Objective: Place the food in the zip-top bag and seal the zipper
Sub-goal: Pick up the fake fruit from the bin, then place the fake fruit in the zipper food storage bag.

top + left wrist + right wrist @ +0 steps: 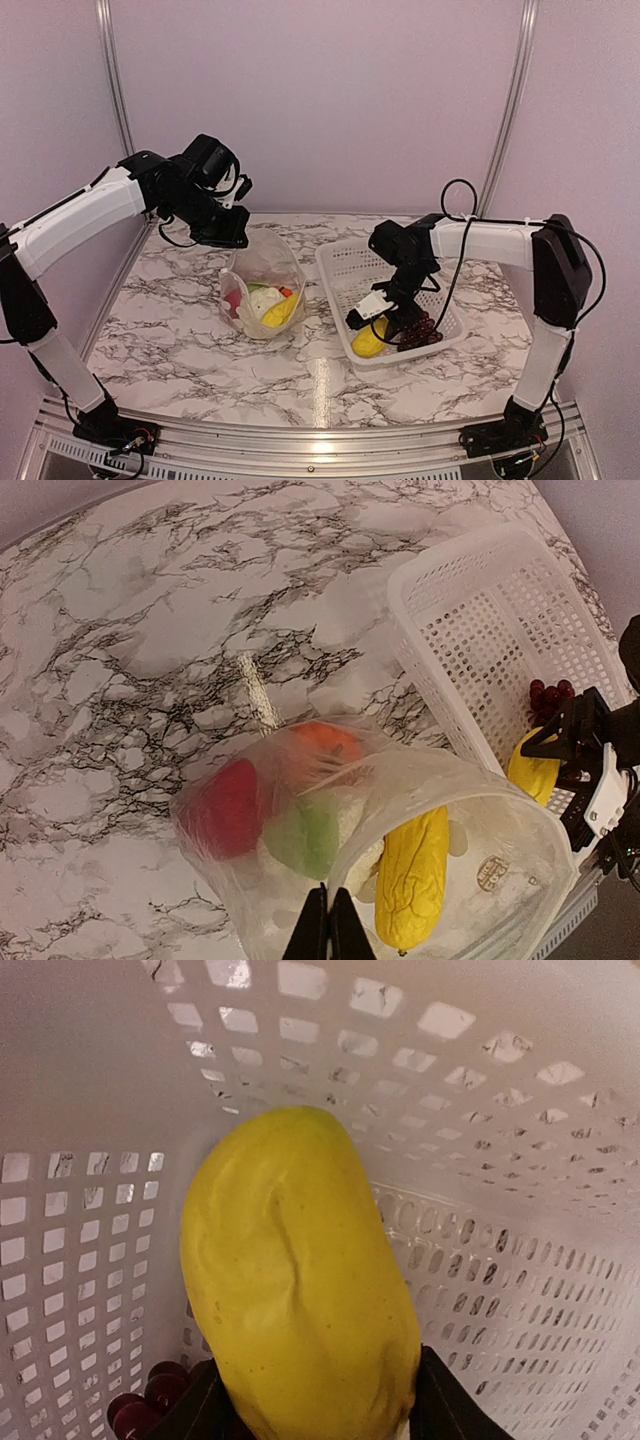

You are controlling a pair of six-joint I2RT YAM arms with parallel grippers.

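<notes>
Right gripper [372,322] is down in the white perforated plastic basket [345,262], fingers pressed on both sides of the smooth yellow toy fruit [300,1280]. Fruit's long axis runs ahead toward the basket wall. Dark purple grapes [420,332] just beside. Lift clear of the wall, then drop end-first into the clear dotted zip-top bag [265,262]. Left gripper [326,925] pinches the bag's mouth edge tight.

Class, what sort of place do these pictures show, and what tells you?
Probably a robot lab booth, not a kitchen: a left arm and right arm fixed to a marble-look table, bare walls with metal poles, toy food in a bag.
</notes>
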